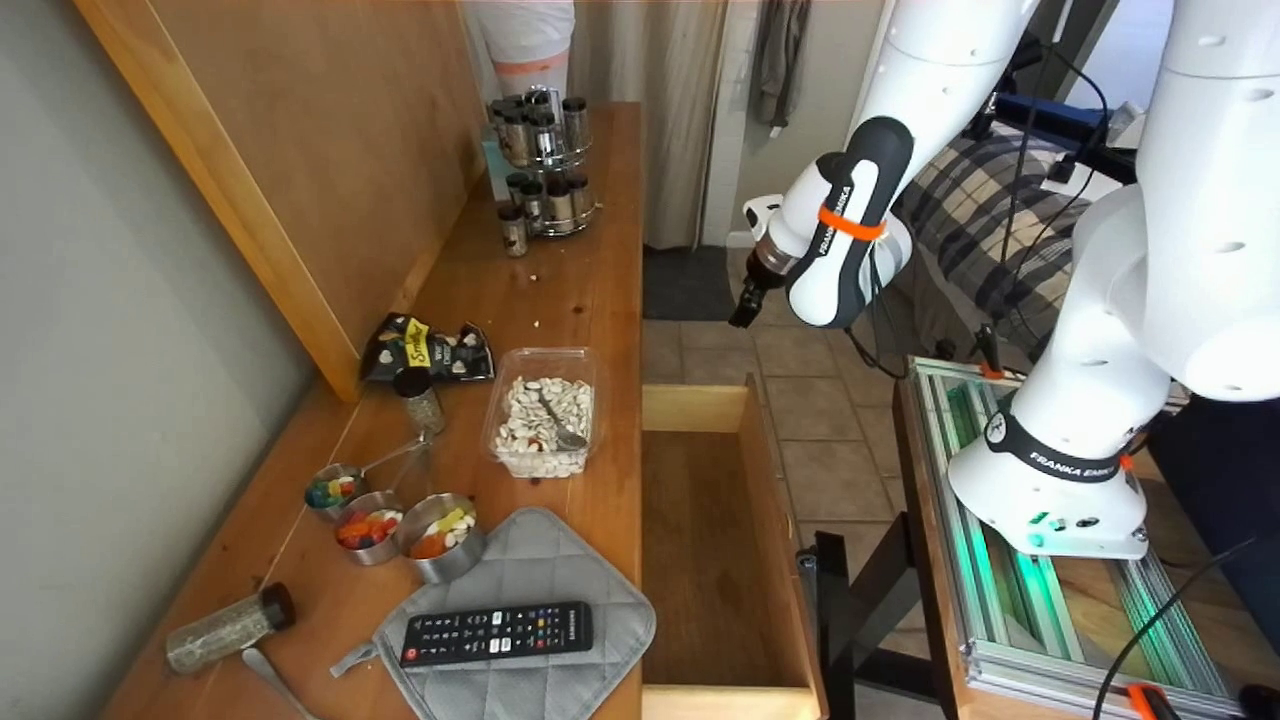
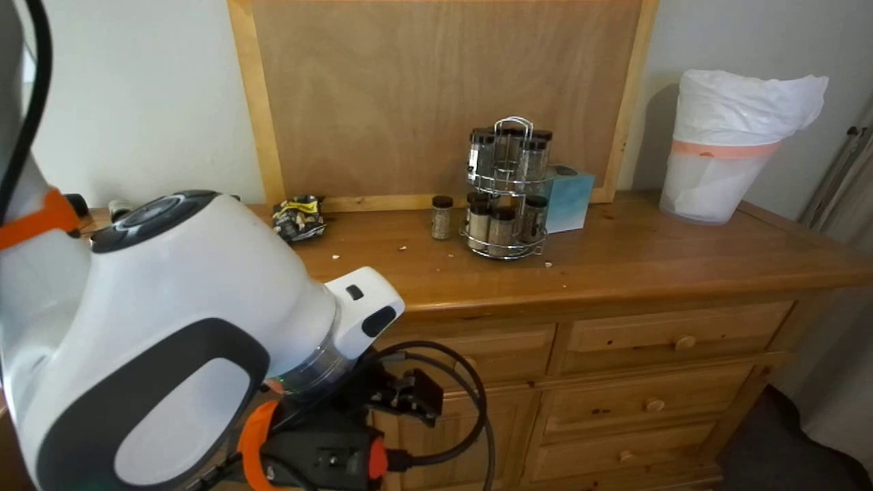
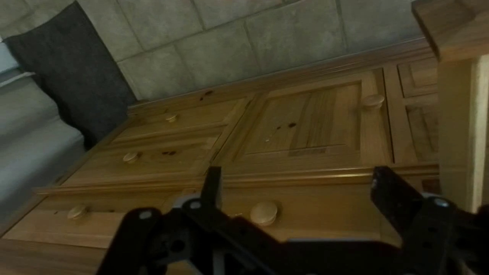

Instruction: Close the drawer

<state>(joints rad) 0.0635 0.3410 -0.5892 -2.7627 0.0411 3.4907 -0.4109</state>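
The pad [image 1: 540,562] lies at the front edge of the dresser [image 1: 605,285], likely to shield it. Beyond that edge the drawer [image 1: 700,555] projects, open. Beside it, apart, the gripper [image 3: 298,179] holds nothing, fingers [image 3: 387,196] spread, probably offset for free access to the drawer front.

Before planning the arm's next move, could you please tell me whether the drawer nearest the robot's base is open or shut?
Open: in an exterior view, the drawer juts past the countertop, its brown inside exposed.
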